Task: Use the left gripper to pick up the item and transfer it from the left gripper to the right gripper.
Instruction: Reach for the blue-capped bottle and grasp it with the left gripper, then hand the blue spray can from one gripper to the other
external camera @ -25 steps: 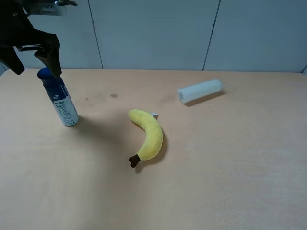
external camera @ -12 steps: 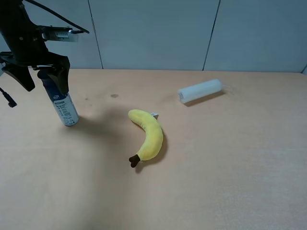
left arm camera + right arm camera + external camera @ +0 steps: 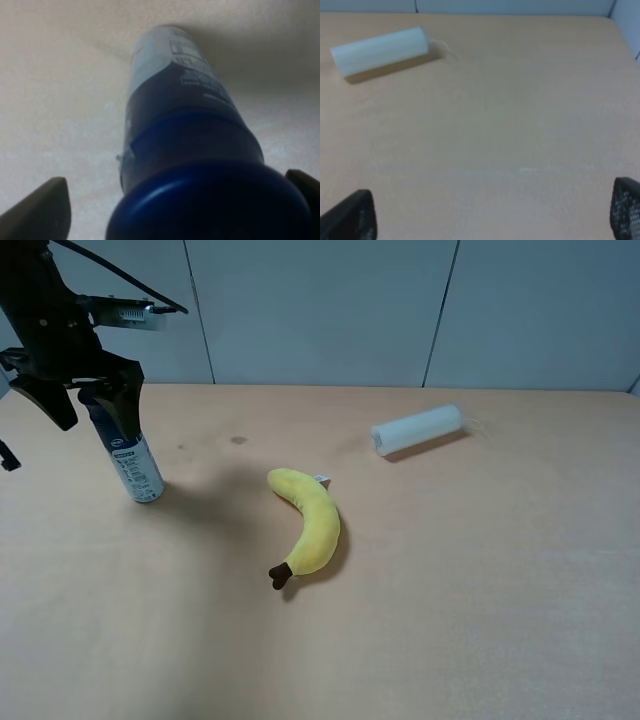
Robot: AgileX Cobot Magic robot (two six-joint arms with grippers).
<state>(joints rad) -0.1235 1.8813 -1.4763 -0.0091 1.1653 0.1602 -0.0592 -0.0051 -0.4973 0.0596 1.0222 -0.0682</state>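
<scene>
The item, a slim can [image 3: 137, 466] with a dark blue top and a white printed body, stands upright at the table's far left. My left gripper [image 3: 87, 398] is lowered over its top, open, with one black finger on each side of the blue cap and gaps between. In the left wrist view the cap [image 3: 200, 200] fills the middle between the two fingertips [image 3: 40, 210]. My right gripper [image 3: 490, 220] is open and empty over bare table; it is out of the exterior high view.
A yellow plush banana [image 3: 310, 525] lies in the middle of the table. A plain white tube [image 3: 417, 429] lies on its side at the back right and also shows in the right wrist view [image 3: 380, 50]. A grey wall runs behind the table's far edge.
My left gripper has come down from above the can so that its fingers now straddle the blue top. The can, banana and tube have not moved.
</scene>
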